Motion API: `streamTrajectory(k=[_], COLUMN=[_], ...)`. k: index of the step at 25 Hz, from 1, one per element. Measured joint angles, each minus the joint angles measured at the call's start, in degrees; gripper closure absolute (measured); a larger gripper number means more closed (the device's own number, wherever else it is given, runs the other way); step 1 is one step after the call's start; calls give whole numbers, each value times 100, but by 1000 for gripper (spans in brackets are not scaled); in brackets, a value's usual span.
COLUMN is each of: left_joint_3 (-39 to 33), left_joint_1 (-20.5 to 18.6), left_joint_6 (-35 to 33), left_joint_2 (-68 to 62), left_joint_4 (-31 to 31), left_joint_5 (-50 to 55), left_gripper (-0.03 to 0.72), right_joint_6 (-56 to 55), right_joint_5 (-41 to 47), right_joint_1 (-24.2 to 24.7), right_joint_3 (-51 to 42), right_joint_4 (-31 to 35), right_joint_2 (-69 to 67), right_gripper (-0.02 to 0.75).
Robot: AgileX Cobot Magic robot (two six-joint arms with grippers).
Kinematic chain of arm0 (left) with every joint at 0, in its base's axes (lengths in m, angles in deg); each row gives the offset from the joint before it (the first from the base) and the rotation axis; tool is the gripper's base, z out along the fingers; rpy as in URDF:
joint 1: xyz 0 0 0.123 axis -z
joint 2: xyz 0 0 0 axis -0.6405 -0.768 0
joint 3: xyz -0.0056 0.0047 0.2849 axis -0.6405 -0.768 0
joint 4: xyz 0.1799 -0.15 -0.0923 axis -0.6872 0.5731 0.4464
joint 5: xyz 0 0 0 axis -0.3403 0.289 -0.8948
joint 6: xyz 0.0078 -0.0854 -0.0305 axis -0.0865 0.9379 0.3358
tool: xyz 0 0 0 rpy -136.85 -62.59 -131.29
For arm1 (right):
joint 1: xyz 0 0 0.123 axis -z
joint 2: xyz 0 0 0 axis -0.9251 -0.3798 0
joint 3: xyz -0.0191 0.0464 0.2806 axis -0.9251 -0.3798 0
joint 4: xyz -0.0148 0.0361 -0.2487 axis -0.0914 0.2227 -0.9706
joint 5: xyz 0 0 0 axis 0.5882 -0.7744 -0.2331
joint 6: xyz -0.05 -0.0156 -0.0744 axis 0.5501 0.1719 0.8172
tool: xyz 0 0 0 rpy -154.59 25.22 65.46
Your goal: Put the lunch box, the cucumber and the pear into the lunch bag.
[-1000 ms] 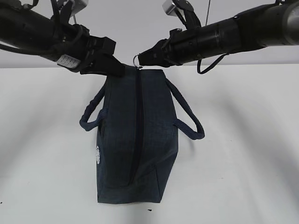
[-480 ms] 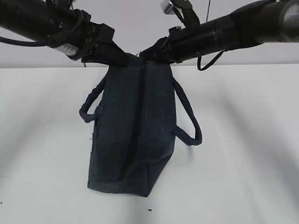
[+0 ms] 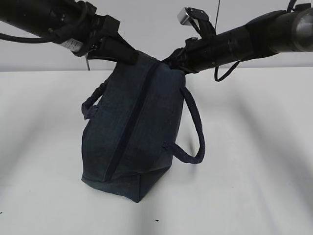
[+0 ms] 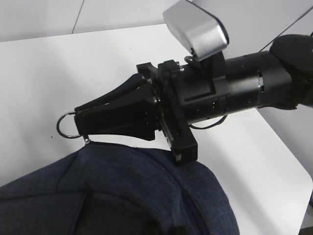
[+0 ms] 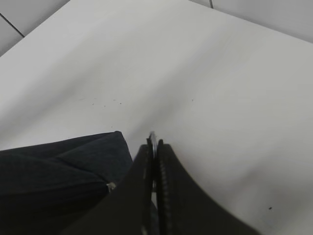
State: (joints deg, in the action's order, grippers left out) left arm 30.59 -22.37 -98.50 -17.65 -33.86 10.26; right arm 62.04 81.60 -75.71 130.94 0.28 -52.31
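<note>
Two grippers meet at my lunch bag's (image 3: 132,132) top: left gripper (image 3: 131,58) pinching its fabric, right gripper (image 3: 172,62) at the zipper end, bag tilted above the table (image 3: 254,147). From the left wrist, the right claw clamps the silver ring (image 4: 66,126). Right wrist: jaws closed on that ring (image 5: 152,139), navy fabric left of it.

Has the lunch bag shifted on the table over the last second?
Yes. The lunch bag has swung: its near bottom end moved left and away from the table's front edge.
</note>
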Motion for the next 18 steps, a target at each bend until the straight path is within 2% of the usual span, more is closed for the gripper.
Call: streamTrajectory(k=[11, 18], left_joint_3=[0, 50], left_joint_1=[0, 0], left_joint_6=[-83, -100], left_joint_2=[-136, -645], left_joint_4=[199, 564], left_joint_5=[18, -407], left_gripper=[679, 679], right_joint_6=[-77, -77], right_joint_5=[101, -6], right_joint_1=[36, 143], right_joint_3=[24, 24], right_joint_4=[17, -361], right_joint_2=[-77, -52], right_gripper=[732, 731])
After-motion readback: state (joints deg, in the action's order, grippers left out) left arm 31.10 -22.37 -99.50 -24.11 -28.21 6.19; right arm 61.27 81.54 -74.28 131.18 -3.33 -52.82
